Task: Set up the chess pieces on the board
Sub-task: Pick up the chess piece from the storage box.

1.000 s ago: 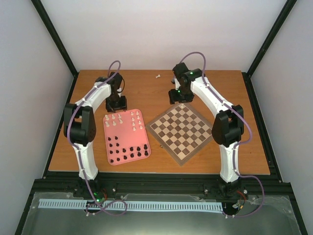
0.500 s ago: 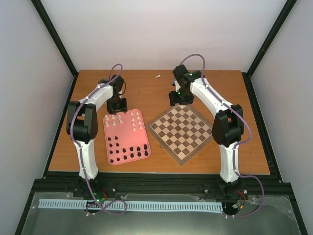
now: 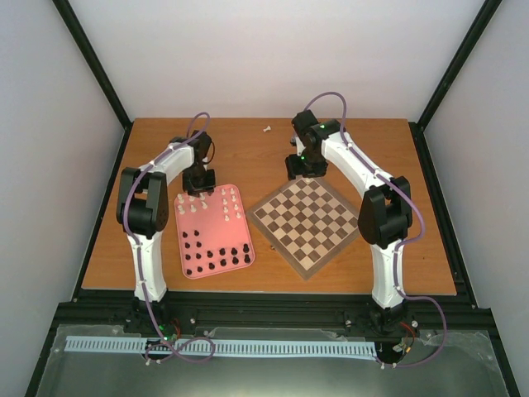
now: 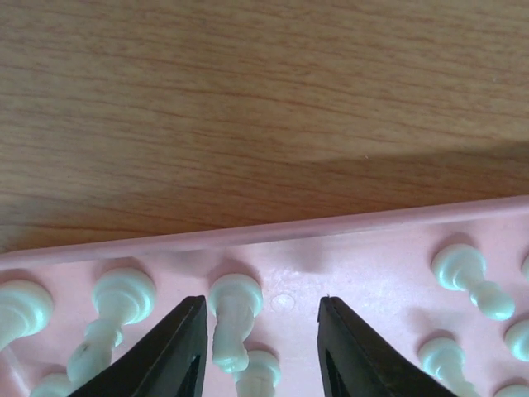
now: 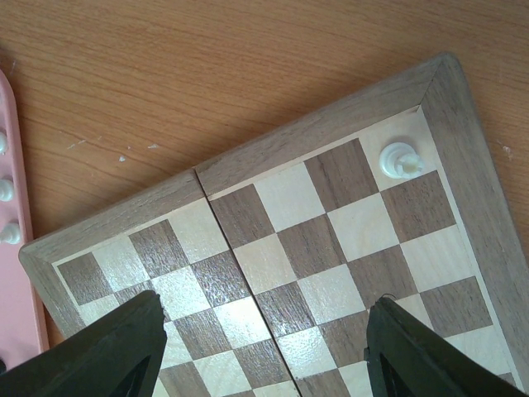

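Observation:
The board [image 3: 307,223] lies right of centre, turned like a diamond. In the right wrist view one cream-white piece [image 5: 398,159] stands on the corner square of the board [image 5: 248,215]. My right gripper [image 5: 260,318] hovers open over that far corner [image 3: 300,165], nothing between its fingers. The other chess pieces sit in the pink tray [image 3: 240,227], white ones at its far end, black ones nearer. My left gripper [image 3: 197,178] is low over the tray's far edge. Its jaws [image 4: 260,310] stand open around a white piece [image 4: 234,318], which is close to the left finger [image 4: 178,351].
One stray white piece [image 3: 267,128] lies on the wooden table near the back edge. More white pieces [image 4: 463,277] crowd the tray on both sides of the left fingers. The tray's raised rim [image 4: 248,236] runs just beyond the fingertips.
The left gripper's jaws have narrowed around the white piece, and the left arm has shifted slightly over the tray's far edge. The right arm has hardly moved.

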Controlling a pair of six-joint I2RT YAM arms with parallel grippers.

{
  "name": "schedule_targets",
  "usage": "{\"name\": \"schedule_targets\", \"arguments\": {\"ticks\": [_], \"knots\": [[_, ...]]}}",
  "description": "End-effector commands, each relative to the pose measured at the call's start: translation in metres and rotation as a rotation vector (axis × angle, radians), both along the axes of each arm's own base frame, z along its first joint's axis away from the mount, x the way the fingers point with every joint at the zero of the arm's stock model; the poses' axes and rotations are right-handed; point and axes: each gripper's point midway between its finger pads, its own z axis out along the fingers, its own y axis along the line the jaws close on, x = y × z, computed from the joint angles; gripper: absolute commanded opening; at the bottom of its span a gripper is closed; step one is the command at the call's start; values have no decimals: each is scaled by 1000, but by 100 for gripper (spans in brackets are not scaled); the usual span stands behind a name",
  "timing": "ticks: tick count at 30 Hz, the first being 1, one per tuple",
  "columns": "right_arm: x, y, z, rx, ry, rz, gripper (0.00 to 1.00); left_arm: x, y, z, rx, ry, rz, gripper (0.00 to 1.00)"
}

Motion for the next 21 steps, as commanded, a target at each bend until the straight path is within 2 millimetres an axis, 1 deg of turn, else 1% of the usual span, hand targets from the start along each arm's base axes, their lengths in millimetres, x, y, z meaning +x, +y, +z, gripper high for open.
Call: {"name": "schedule_targets", "arguments": {"ticks": [1,3,6,7,11,15,21], "knots": [[-2,0,13,10,-26,-8,67,13,2,2,-2,-30,13,38],[-2,0,12,11,-23,-7,67,14,2,2,0,-30,14,33],[-2,1,11,11,-20,-4,67,15,3,2,7,-29,12,21],[-2,0,10,10,-16,-4,67,15,3,1,9,-27,11,20],[-2,1,9,10,-15,-1,67,14,3,-1,13,-22,11,17],[-2,0,7,4,-13,0,67,14,4,1,13,-21,9,11],[-1,1,6,6,-14,-3,67,17,3,17,12,-42,2,9]]}}
